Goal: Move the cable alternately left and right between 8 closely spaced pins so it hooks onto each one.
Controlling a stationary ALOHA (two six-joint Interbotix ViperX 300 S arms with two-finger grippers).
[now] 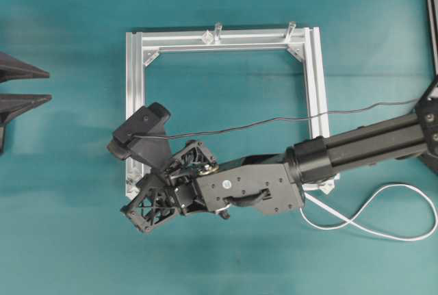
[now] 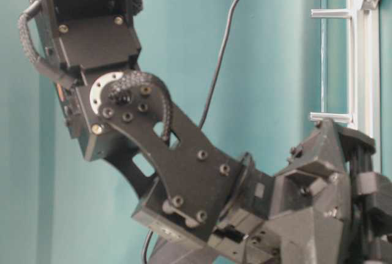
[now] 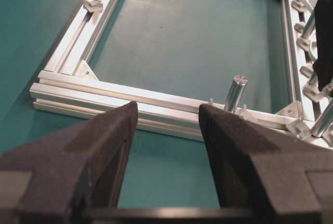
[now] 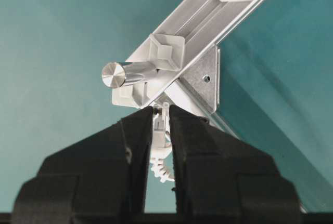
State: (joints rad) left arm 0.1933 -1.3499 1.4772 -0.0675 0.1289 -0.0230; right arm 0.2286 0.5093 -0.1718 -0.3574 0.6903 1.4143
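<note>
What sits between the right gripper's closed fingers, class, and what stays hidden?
The right gripper pinches the cable by its clear plug end, beside the frame corner. Its fingers cover most of the plug.
</note>
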